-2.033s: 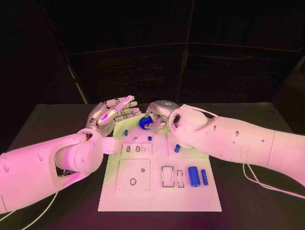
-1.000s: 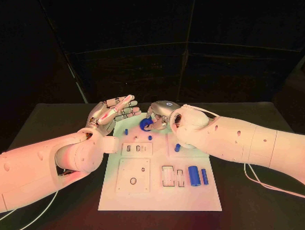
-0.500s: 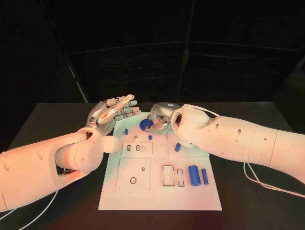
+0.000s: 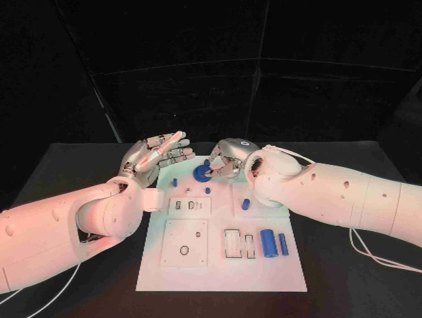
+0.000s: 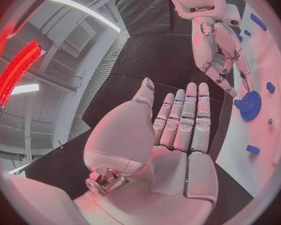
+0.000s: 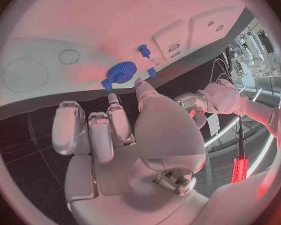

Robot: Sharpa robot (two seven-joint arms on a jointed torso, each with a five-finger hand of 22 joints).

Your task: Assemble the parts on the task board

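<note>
A blue gear (image 4: 202, 173) lies at the far end of the white task board (image 4: 220, 268). My right hand (image 4: 232, 159) hovers just to the right of it with the fingers a little apart. In the right wrist view the thumb tip sits at the rim of the gear (image 6: 120, 74), and the other fingers curl clear of it. My left hand (image 4: 158, 156) is raised off the board's far left corner, its palm flat, its fingers straight and nothing in it. In the left wrist view, past that hand (image 5: 178, 130), my right hand (image 5: 212, 40) points its fingers down beside the gear (image 5: 250, 105).
Small blue pegs (image 4: 173, 182) (image 4: 208, 190) (image 4: 244, 204) stand on the board's far half. A thick blue cylinder (image 4: 268, 243) and a thin blue rod (image 4: 282, 244) lie at its near right, beside white slotted blocks (image 4: 232, 243). Black table (image 4: 67, 165) surrounds the board.
My right hand has drawn a little to the right, away from the gear, which stays where it was on the board. The left hand has not moved.
</note>
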